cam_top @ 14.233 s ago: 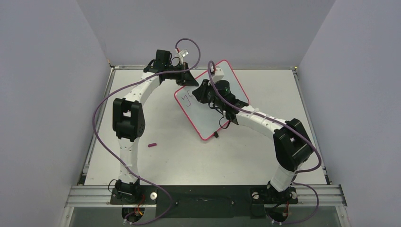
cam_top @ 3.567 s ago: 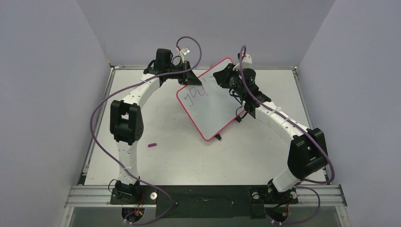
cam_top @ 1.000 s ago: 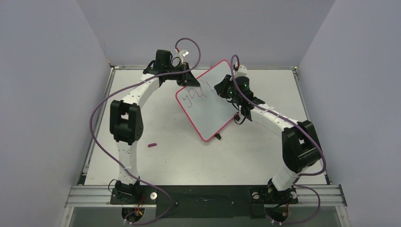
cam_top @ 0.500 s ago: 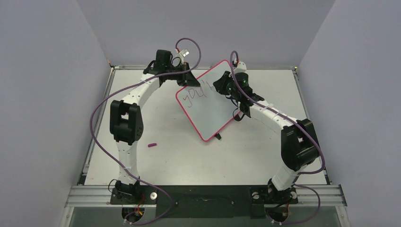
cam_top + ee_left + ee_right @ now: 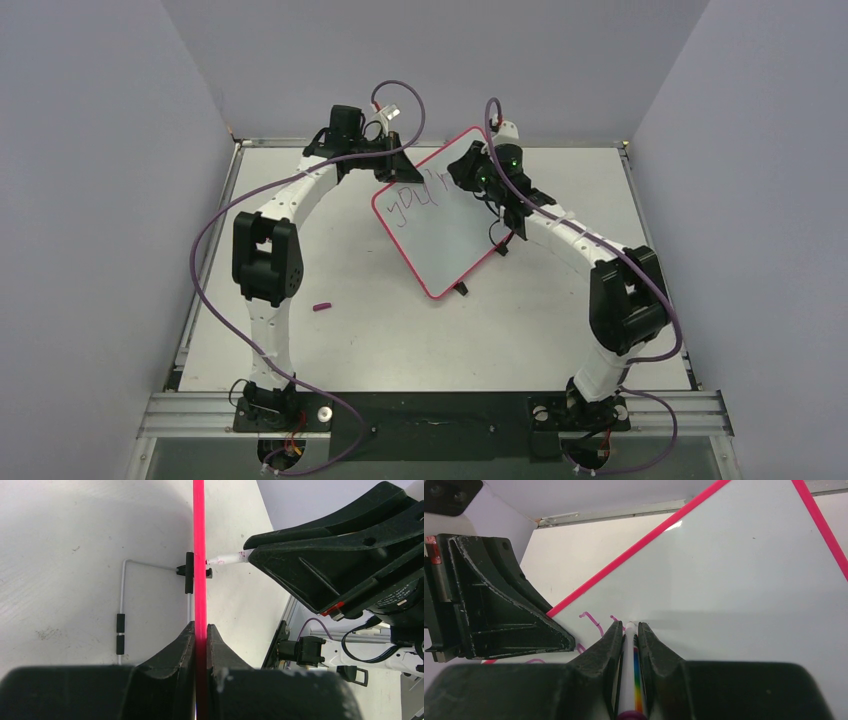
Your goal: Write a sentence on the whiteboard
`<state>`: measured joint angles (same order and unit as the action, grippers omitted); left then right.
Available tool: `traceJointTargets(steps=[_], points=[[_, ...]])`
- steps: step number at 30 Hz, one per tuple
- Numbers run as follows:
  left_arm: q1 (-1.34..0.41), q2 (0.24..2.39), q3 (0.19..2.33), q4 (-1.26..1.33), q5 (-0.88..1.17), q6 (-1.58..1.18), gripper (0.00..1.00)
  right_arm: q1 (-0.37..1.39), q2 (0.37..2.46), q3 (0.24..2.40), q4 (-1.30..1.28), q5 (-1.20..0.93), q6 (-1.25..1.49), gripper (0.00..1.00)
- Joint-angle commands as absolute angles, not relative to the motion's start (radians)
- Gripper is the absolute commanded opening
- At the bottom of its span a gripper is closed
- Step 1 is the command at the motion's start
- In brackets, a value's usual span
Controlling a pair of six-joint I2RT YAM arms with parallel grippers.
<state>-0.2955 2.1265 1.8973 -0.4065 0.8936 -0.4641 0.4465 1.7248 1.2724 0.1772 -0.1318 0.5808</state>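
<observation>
The whiteboard [image 5: 450, 240] stands tilted mid-table, white with a red-pink rim. My left gripper [image 5: 396, 166] is shut on its upper left edge; in the left wrist view the fingers [image 5: 186, 640] pinch the rim [image 5: 199, 540]. My right gripper [image 5: 464, 176] is shut on a white marker [image 5: 628, 680] with a rainbow stripe, its tip touching the whiteboard [image 5: 734, 570]. The sentence [image 5: 414, 198] is a few reddish-purple letters along the top left, and some of its strokes [image 5: 593, 621] show just left of the tip. The marker [image 5: 227, 558] also meets the board in the left wrist view.
A small purple marker cap [image 5: 321, 307] lies on the table left of the board. A thin wire stand [image 5: 122, 595] with black clips reaches behind the board. Grey walls close in the table on three sides.
My right gripper has shifted slightly up and left along the board with the marker. The lettering has grown by a stroke or two. The left arm has held still.
</observation>
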Motion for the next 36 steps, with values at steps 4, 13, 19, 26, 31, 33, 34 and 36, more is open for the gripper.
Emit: traceJointTargets(steps=[4,13,19,26,31,33,34,36], points=[[-0.305,2.036,1.938,-0.325,1.014,-0.491,0.0,0.448,1.756,1.354,0.182,-0.133,0.58,0.0],[-0.305,2.035,1.938,-0.326,1.012,-0.489,0.0,0.437,1.776,1.393,0.161,-0.118,0.587,0.0],[-0.306,2.04,1.938,-0.324,1.008,-0.492,0.0,0.434,1.78,1.451,0.118,-0.099,0.597,0.0],[-0.304,2.037,1.939,-0.326,1.007,-0.493,0.0,0.435,1.715,1.452,0.115,-0.081,0.603,0.0],[-0.304,2.035,1.935,-0.327,1.007,-0.493,0.0,0.431,1.65,1.42,0.115,-0.073,0.596,0.0],[-0.304,2.036,1.936,-0.326,1.006,-0.493,0.0,0.426,1.632,1.4,0.115,-0.07,0.594,0.0],[-0.304,2.036,1.936,-0.325,1.006,-0.494,0.0,0.422,1.627,1.386,0.116,-0.068,0.594,0.0],[-0.304,2.037,1.935,-0.323,1.005,-0.495,0.0,0.414,1.613,1.362,0.119,-0.069,0.594,0.0]])
